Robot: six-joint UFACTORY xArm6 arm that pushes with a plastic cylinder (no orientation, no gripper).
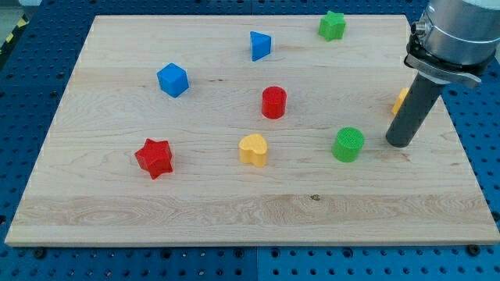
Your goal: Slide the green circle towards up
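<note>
The green circle [348,144] stands on the wooden board [234,211], right of centre and toward the view's bottom. My tip [400,143] rests on the board just to the right of the green circle, a small gap apart from it, at about the same height in the view. The dark rod rises from the tip toward the view's upper right.
A green star [333,26] lies at the top. A blue triangle [260,45], blue cube [173,80], red cylinder [273,102], yellow heart [253,149] and red star [155,158] lie to the left. An orange-yellow block [400,99] is partly hidden behind the rod.
</note>
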